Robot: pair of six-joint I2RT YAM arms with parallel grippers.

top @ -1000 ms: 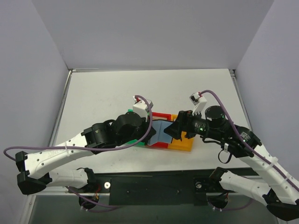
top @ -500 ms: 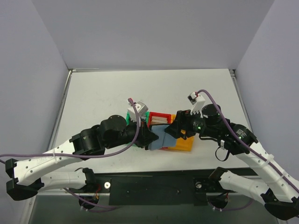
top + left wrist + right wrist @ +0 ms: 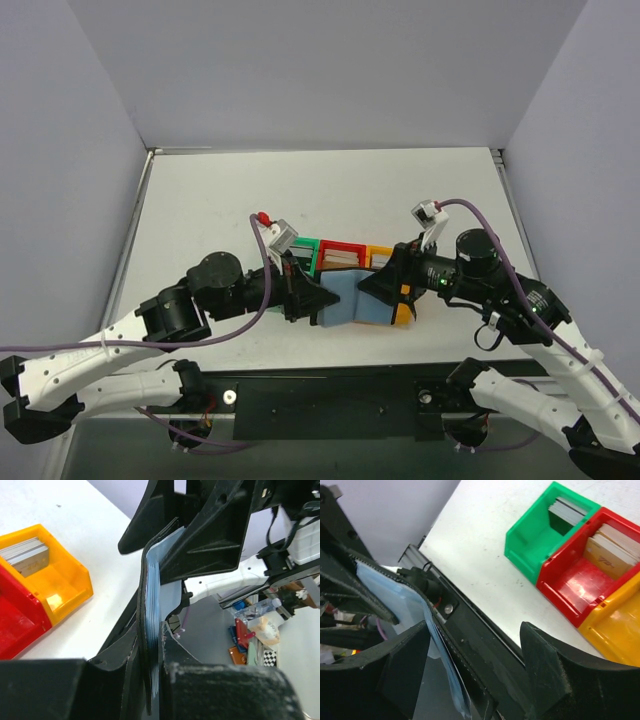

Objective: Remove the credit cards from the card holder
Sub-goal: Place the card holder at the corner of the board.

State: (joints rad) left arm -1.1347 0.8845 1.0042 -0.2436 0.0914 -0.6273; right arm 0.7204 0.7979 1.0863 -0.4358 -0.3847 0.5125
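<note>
Card holder: open, pale blue inside, black-covered, face up above table, just in front of coloured boxes, long axis left-right between my grippers. My left gripper pinches one short end tight; my right gripper gapes wide at other end, one finger against holder. Print on tan card in red box unreadable.

The left claw has drawn back off the boxes toward the near counter edge, lifting the blue card holder clear and uncovering the green and red boxes. The right claw has stayed at the card holder's other end.
</note>
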